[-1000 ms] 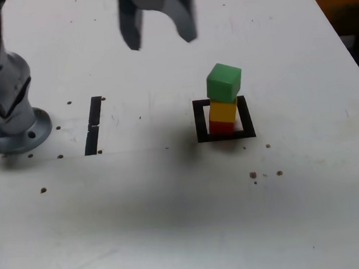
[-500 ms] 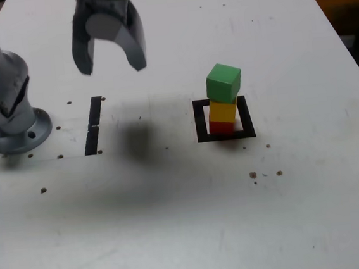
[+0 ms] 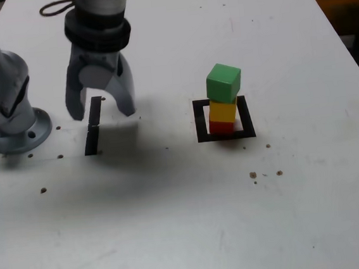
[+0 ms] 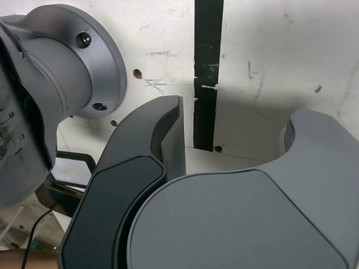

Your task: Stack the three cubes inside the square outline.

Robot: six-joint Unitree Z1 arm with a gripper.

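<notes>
Grey hand [image 3: 101, 110] now nearer black strip [image 3: 93, 125].

In the exterior view, the three cubes stand in one stack within the square outline [image 3: 200, 123] on the table [image 3: 175, 224]: the bottom cube [image 3: 221, 128] lies under the middle cube [image 3: 222, 111], and the top cube [image 3: 224, 82] sits on that one (turned a little against it, by the look of it). The tape strip [image 3: 91, 140] lies to the exterior view's left of the outline, well apart from it, between the outline and the arm base [image 3: 17, 134]. The gripper [image 3: 102, 113] is over the table near the strip, to the exterior view's left of the stack and apart from it
</notes>
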